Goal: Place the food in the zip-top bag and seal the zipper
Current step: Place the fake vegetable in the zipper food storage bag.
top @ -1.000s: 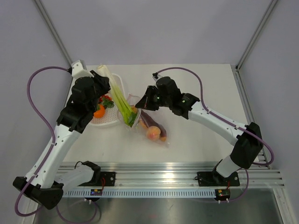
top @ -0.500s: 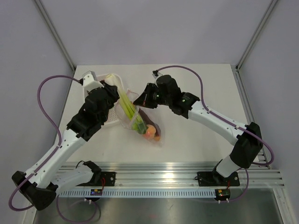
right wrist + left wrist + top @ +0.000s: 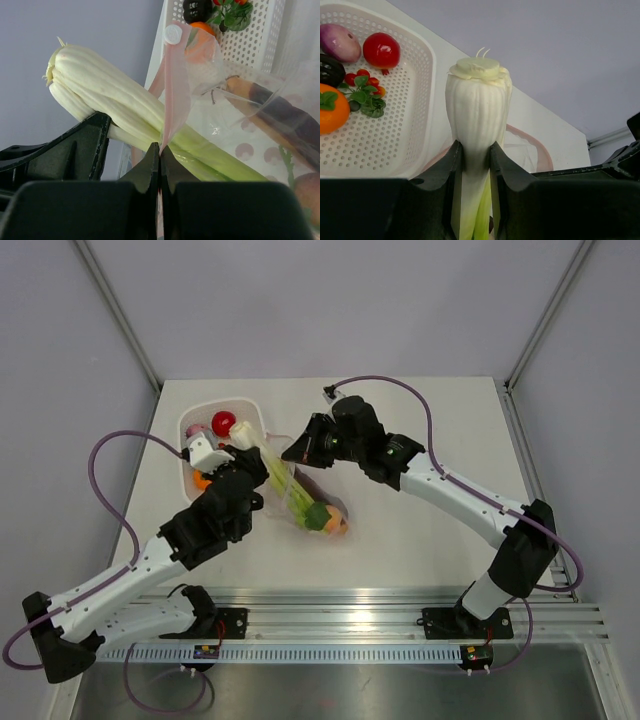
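Note:
My left gripper (image 3: 475,150) is shut on the white end of the celery stalk (image 3: 477,100). The stalk slants down into the mouth of the zip-top bag (image 3: 318,502), and its green end lies inside the bag. My right gripper (image 3: 159,147) is shut on the pink zipper (image 3: 175,90) and holds the mouth edge up beside the celery (image 3: 115,100). Inside the bag lie an eggplant (image 3: 280,115), a carrot (image 3: 240,87) and a peach (image 3: 305,192). In the top view my left gripper (image 3: 250,465) and right gripper (image 3: 292,452) are close together above the bag's mouth.
A white slotted basket (image 3: 415,100) stands at the back left beside the bag. It holds a tomato (image 3: 381,50), a purple onion (image 3: 340,42), an orange (image 3: 330,107), a dark eggplant (image 3: 330,70) and a small red-and-green bunch (image 3: 365,90).
My left arm has swung right and toward the near edge, carrying the celery deeper into the bag. The basket is now uncovered. My right gripper has kept hold of the bag's mouth.

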Robot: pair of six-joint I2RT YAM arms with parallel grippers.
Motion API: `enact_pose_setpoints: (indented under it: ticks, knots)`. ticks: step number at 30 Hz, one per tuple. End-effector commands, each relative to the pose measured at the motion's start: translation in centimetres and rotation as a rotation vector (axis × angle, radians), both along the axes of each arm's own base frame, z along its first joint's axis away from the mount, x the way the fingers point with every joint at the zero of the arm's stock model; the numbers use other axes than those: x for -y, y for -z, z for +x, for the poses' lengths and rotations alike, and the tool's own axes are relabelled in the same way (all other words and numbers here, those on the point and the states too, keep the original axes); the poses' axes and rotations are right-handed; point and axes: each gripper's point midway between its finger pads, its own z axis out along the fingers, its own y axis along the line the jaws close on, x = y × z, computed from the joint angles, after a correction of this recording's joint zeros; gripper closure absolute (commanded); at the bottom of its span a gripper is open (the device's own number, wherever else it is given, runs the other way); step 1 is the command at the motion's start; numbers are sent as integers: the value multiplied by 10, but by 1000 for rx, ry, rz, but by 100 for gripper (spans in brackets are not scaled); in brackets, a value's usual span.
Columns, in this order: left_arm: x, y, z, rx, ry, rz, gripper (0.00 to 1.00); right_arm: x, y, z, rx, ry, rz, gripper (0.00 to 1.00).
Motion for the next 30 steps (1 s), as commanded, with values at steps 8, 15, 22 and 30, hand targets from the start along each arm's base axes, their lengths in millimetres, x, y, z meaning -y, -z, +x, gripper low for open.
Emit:
enact_pose_setpoints:
  ticks: [8,15,22,30]
  knots:
    - [-44,-68,-4,199,-232,-100,100,-10,-48,-2,90,-23,96,96]
    - [-34,-70,4,222,-231,-138,100,-14,-47,-7,79,-38,102,96]
    - [-9,-46,17,196,-180,-152,100,-13,-50,-10,81,-41,97,96]
    - [10,-4,9,124,-93,-125,100,-10,-49,-8,89,-27,80,96]
